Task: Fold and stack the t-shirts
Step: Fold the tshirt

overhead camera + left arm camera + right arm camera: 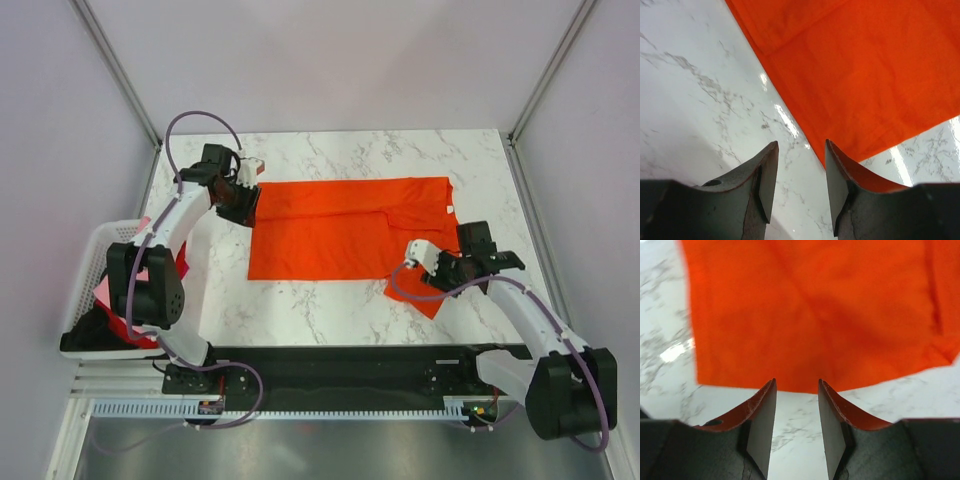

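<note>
- White marble-patterned table (330, 310): one, with the shirt lying mid-table.
- Bright orange cloth t-shirt (340, 235): one, flat and partly folded over.
- White plastic lattice basket (95, 250): one, at the left, holding pink, red and black cloth.
- Left gripper (800, 150) and right gripper (796, 385): fingers narrowly parted, empty, at the shirt's edges.

Orange t-shirt (330, 240) lies half-folded on the marble table (320, 312)
</note>
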Robot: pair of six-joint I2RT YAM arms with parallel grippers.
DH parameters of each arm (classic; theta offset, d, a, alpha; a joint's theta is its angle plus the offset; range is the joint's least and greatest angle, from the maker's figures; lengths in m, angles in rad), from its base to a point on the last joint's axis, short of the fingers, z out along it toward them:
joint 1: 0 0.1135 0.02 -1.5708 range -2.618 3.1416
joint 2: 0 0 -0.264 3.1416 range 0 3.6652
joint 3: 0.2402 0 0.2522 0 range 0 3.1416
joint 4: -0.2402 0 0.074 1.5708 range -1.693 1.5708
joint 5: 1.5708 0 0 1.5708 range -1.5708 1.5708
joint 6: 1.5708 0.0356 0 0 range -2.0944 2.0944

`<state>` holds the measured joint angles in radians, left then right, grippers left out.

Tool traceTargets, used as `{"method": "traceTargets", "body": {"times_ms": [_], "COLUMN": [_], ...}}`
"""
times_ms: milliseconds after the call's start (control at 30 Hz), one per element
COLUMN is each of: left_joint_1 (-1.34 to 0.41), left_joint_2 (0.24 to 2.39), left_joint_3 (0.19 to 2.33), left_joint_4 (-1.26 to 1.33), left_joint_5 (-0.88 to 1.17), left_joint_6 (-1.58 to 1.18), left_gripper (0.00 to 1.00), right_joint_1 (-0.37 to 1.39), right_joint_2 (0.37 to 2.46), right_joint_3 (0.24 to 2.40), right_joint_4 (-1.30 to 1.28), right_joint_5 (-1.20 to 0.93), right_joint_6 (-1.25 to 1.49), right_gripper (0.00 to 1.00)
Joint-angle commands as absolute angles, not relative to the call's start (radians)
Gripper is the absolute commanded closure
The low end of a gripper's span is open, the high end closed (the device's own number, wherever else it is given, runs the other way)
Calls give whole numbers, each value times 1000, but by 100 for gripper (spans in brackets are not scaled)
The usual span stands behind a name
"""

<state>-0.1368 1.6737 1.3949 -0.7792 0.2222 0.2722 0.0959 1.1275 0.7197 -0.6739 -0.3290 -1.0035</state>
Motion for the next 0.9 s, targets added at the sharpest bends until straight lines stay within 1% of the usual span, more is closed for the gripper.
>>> {"method": "traceTargets", "body": {"times_ms": [0, 133, 333, 533, 867], "left_joint_1": [-133, -133, -132, -129, -123], "left_joint_2": [1643, 1641, 1646, 1649, 1683], "left_joint_3": [1365, 1342, 1310, 1296, 1319], "left_joint_4": [-759, -752, -742, -738, -739], "left_joint_5": [261, 239, 198, 169, 158], "left_joint_6": [233, 232, 239, 250, 249], "left_gripper": [50, 50, 50, 50, 50], "right_joint_1": [144, 184, 196, 218, 250], "right_joint_2": [999, 947, 913, 977, 1101], "right_joint_3": [637, 595, 555, 554, 560], "right_joint_4": [-747, -828, -897, -920, -854], "right_joint_5": [-365, -357, -367, -403, -400], "right_joint_6": [-1221, -1313, -1407, -1445, -1437], "right_gripper": [53, 53, 54, 55, 55]}}
